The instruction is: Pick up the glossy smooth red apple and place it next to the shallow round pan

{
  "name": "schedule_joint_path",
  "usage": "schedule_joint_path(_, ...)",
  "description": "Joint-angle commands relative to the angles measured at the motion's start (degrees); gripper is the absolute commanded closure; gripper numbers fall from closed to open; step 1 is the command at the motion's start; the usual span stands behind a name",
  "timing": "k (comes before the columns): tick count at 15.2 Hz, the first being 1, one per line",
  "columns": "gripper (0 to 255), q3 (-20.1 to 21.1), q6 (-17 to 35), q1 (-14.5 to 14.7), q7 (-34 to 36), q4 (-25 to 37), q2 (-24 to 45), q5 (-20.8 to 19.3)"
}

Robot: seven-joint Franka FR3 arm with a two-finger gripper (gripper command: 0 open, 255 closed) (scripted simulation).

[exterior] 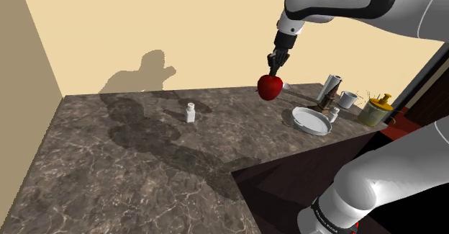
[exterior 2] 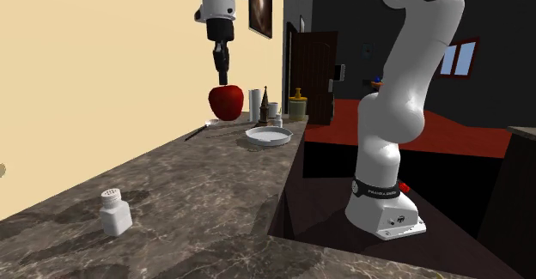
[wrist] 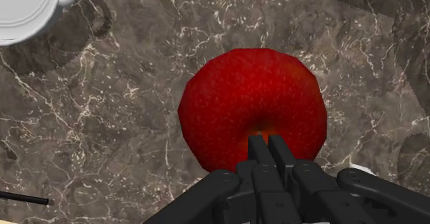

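Hanging clear of the desk (exterior: pixel 144 168), the apple (exterior: pixel 270 87) is gripped at its top by the black claw (exterior: pixel 275 65), whose two fingers stand almost together and pinch the fruit at its stem hollow. The apple is red, round and glossy, with a finely speckled skin and a dark dimple where the claw (wrist: pixel 269 141) meets it. The desk top is dark brown stone with pale veining and a polished sheen.

The pan (exterior: pixel 320 131) is white, shallow and round with a low rim. It lies on the desk to the shoulder view's right of the apple, nearer the desk's edge, and is apart from the fruit.

A small white shaker (exterior: pixel 191 113) with a capped top stands alone to the shoulder view's left, well apart from the apple. Beyond the pan, at the desk's far right end, stand a shiny upright cylinder (exterior: pixel 329 90), a white mug (exterior: pixel 348 99) and a yellowish pot (exterior: pixel 375 110). A second small shaker (exterior: pixel 334 114) stands just beside the pan's rim. Between apple and pan the stone surface is bare.
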Motion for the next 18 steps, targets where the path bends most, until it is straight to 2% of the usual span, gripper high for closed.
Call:
schedule_joint_path(1, 255, -1.8, 0.3, -1.0, -2.8, 2.0, 2.2, -0.5)
schedule_joint_path(10, 255, -8.7, -0.6, -5.6, -14.3, 13.5, 12.9, -0.6)
schedule_joint_path(18, 255, -13.5, -3.9, -10.7, -24.3, 29.8, 26.2, 2.2)
